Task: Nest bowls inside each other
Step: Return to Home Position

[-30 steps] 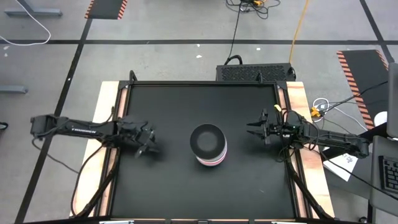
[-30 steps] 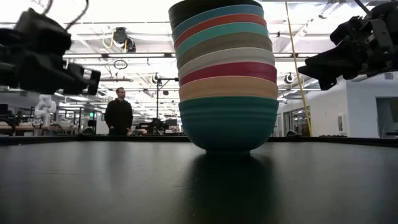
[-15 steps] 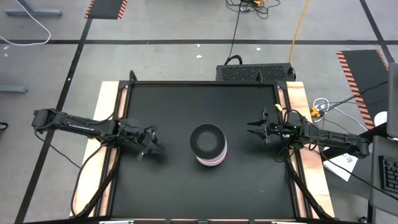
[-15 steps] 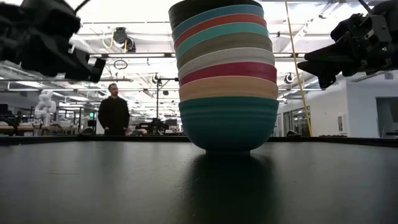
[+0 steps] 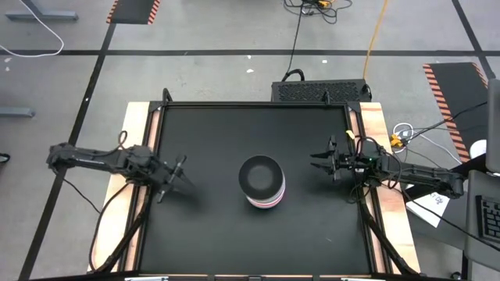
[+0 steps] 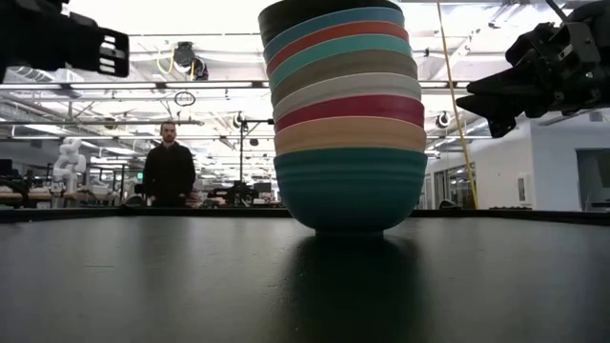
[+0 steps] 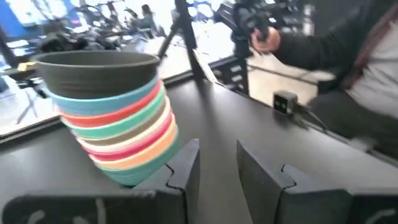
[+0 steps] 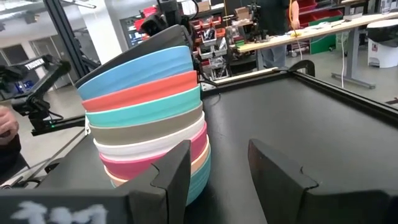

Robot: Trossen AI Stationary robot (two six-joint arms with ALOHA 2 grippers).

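Nine smooth round plastic bowls (image 6: 348, 124) nested in one stack, black bowl (image 7: 96, 67) topmost, matte black table (image 5: 211, 226), left gripper (image 7: 217, 147) and right gripper (image 8: 219, 147) both parted, empty.

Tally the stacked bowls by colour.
black bowl: 1
blue bowl: 1
red bowl: 1
turquoise bowl: 1
olive-grey bowl: 1
white bowl: 1
magenta bowl: 1
salmon bowl: 1
teal-green bowl: 1
Total: 9

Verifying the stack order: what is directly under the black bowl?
The blue bowl sits under the black bowl, then seven more. Only their outer bands show; their insides are covered.
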